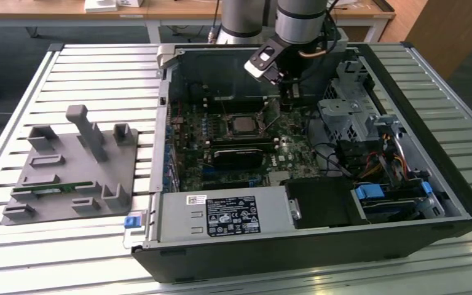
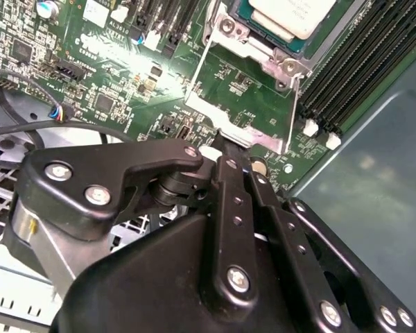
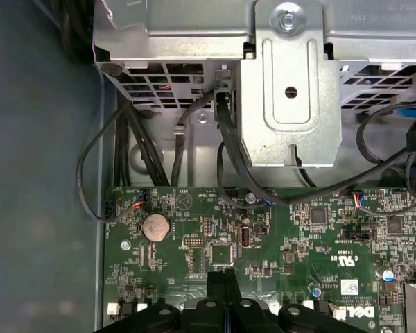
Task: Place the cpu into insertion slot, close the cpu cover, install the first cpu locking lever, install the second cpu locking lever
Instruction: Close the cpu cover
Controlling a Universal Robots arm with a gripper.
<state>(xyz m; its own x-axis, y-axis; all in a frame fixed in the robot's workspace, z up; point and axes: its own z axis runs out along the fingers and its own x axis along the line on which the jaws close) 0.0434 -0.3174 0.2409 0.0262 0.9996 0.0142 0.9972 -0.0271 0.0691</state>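
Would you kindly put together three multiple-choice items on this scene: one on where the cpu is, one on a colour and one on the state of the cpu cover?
1. Where is the cpu?
A. on the slatted table
B. in the insertion slot
C. on the drive cage

2. What colour is the fixture beside the computer case?
A. red
B. yellow
C. grey

3. How is the cpu cover?
A. swung open, off the cpu
B. closed over the cpu
C. lying outside the case

Answers:
1 B: in the second wrist view the chip sits within the slot's metal rim.
2 C: the exterior view shows it grey.
3 A: the frame lies clear of the slot, its free edge by the gripper, and the cpu's top is bare.
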